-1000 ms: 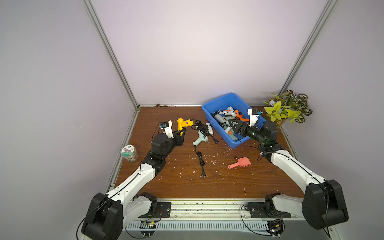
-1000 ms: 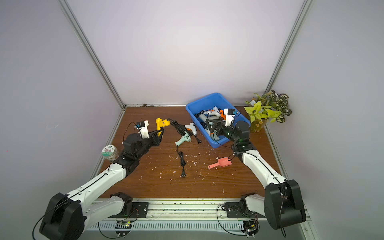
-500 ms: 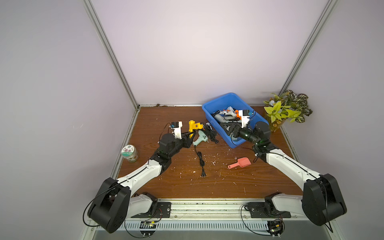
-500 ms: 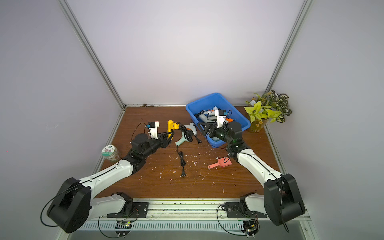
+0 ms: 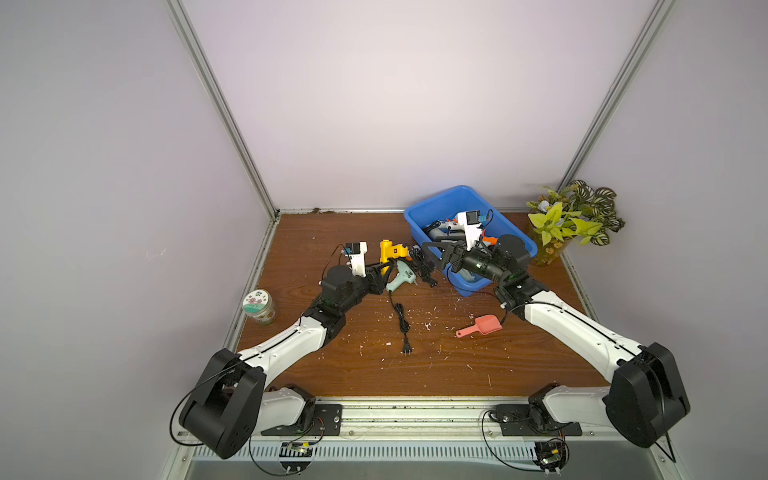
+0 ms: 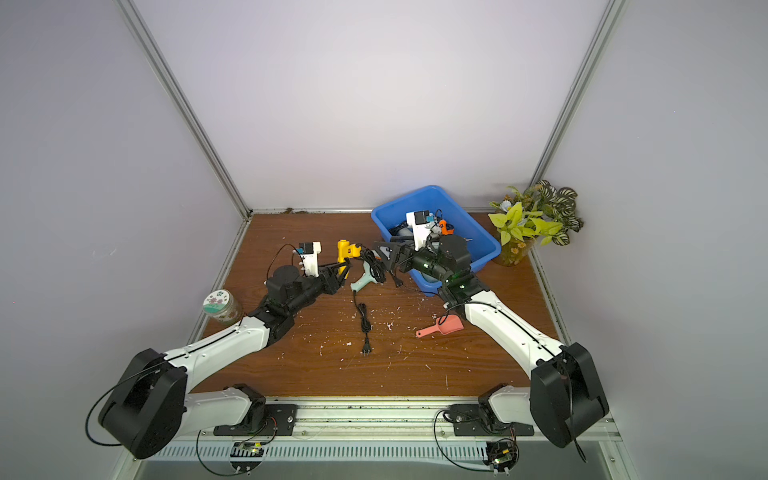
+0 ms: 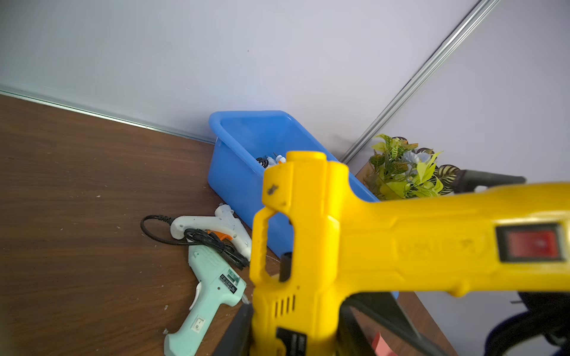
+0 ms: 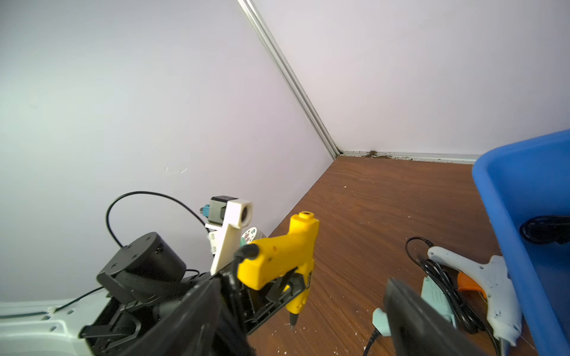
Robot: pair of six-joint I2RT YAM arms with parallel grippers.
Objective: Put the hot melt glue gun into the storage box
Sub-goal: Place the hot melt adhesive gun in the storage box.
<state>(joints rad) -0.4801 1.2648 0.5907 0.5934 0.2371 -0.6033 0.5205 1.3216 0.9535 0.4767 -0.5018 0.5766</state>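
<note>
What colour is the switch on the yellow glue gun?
Red; the switch shows best in the left wrist view.

We'd call this a robotics lab test cell, not a home: plain pale walls [image 5: 395,104] framed w/ aluminium profiles [image 5: 224,109], wood-look tabletop [image 5: 353,374] flecked w/ debris, left arm [image 5: 286,345] & right arm [image 5: 582,328] bolted to a metal rail [image 5: 415,409], bare circuit boards [image 5: 296,448]. Odd props: storage box [image 5: 457,195], potted plant [image 5: 573,216], patterned jar [image 5: 259,306].

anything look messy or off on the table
White flecks litter the wooden table near the pink scoop, like spilled debris. The mint glue gun trails its black cord loose across it.
</note>
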